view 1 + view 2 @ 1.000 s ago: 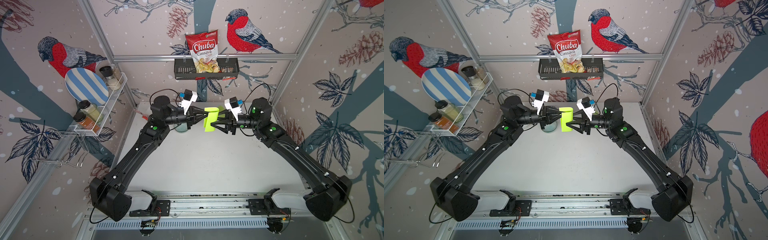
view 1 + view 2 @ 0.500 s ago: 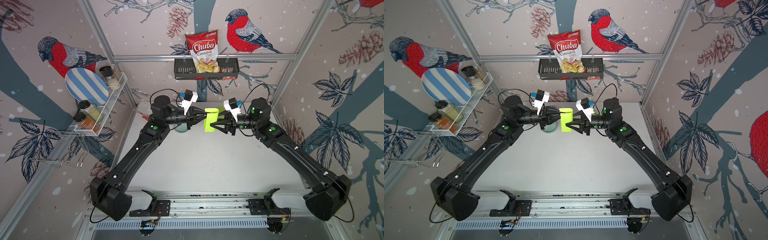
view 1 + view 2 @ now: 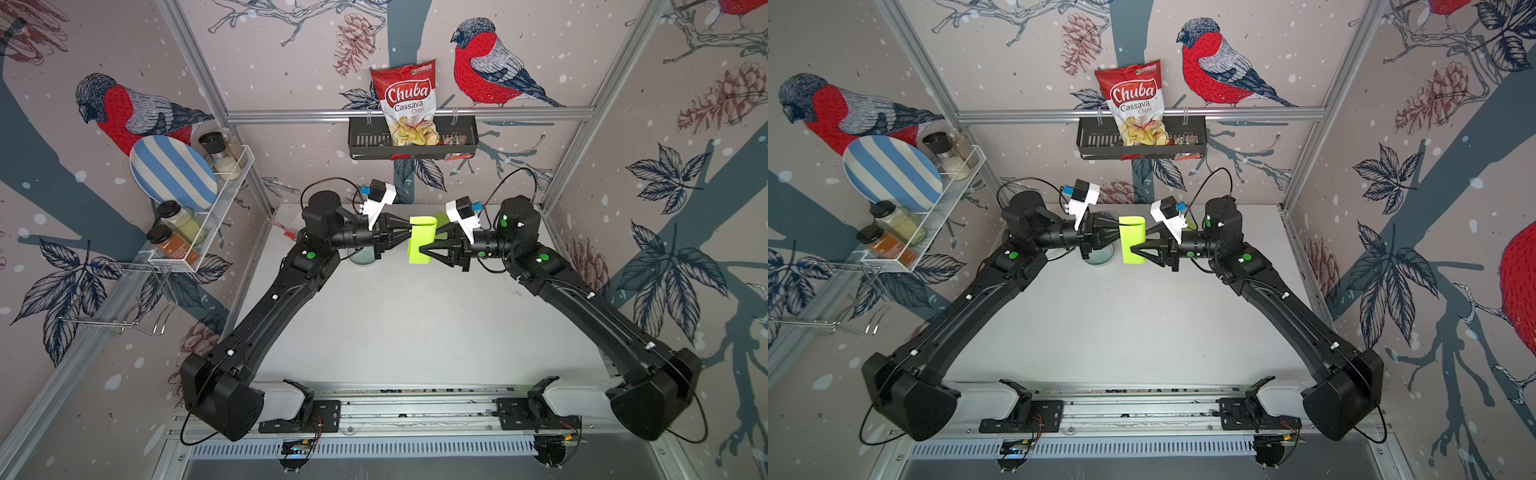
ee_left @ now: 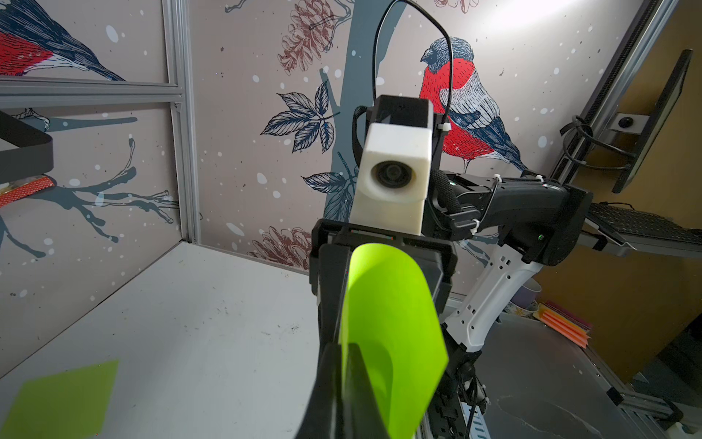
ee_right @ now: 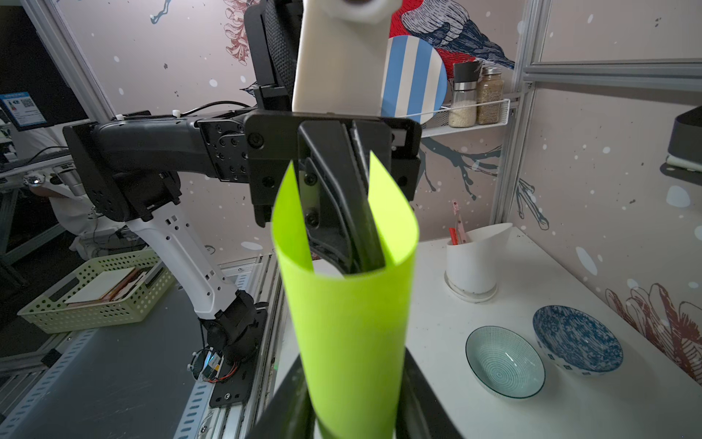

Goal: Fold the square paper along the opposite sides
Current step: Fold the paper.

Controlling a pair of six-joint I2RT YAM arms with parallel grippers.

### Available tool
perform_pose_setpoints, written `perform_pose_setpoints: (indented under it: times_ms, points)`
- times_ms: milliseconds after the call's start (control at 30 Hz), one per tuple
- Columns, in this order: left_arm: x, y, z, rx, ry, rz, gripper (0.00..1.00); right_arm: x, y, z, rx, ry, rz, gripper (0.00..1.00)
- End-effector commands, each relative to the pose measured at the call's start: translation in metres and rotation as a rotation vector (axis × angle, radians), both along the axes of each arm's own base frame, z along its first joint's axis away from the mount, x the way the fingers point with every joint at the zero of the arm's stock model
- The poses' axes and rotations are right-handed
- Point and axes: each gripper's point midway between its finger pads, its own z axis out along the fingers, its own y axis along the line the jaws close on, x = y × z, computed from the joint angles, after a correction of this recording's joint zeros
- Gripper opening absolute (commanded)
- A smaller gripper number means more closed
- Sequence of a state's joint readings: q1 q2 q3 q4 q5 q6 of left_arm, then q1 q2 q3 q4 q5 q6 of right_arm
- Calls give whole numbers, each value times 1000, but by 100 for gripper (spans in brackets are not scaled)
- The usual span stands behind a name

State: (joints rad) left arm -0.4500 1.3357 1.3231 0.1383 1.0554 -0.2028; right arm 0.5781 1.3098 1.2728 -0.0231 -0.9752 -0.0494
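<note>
Plainly, the lime-green square paper sheet (image 3: pixel 417 257) hung curled in mid-air, one edge clamped in the left gripper (image 3: pixel 406 228); the right gripper (image 3: pixel 428 243) held its jaws apart astride the bend. Squeezing off-centre might crease it crooked.

Both top views look down from high above the front rail (image 3: pixel 415 409) toward the back wall (image 3: pixel 291 75), far enough off that I see the whole table (image 3: pixel 395 324). My left wrist camera (image 3: pixel 380 201) sits close behind the paper (image 4: pixel 391 334), facing the right arm (image 4: pixel 532 213); the right wrist camera (image 3: pixel 459 212) looks back at the left arm (image 5: pixel 152 152). All four views share the paper.
</note>
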Motion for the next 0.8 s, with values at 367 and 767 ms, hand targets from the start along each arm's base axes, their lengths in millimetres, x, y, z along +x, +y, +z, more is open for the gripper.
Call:
perform_pose_setpoints:
  times_ms: [367,767]
  points:
    - [-4,0,4,-3,-21,-20,0,-3,0,5,12,-33,9,33]
    - [-3,-1,2,-1,-20,-19,0,-2,0,5,12,-33,5,33]
